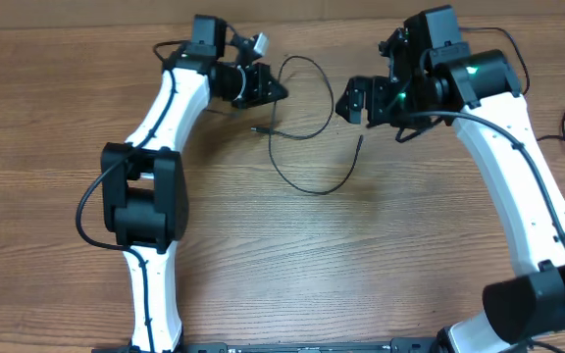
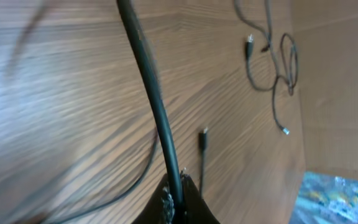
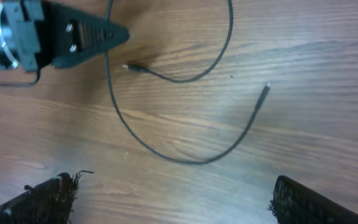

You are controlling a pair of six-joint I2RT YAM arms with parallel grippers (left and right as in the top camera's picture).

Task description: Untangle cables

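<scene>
A brown wood-grain table (image 1: 292, 275) is seen in every view. At its far middle, between the two arms, a thin black cable (image 3: 191, 163) with a small plug at each end is laid in an open curl. One strand is carried from a far loop through a wide near bend up to a plug pointing far and right. The other is brought round to a plug pointing left, and the two strands are crossed once just near the left gripper (image 1: 281, 91). The cable is pinched in that black, wedge-shaped gripper, whose fingers are closed tight on it; in the left wrist view the strand is seen rising out of the fingertips. The right gripper (image 1: 349, 101) is held just right of the loop, apart from the cable; its fingers (image 3: 48, 199) are spread to the full and nothing is held between them. Well apart, at the far right of the left wrist view, further thin black cables (image 2: 278, 79) with silver-tipped plugs are seen loosely looped together.
</scene>
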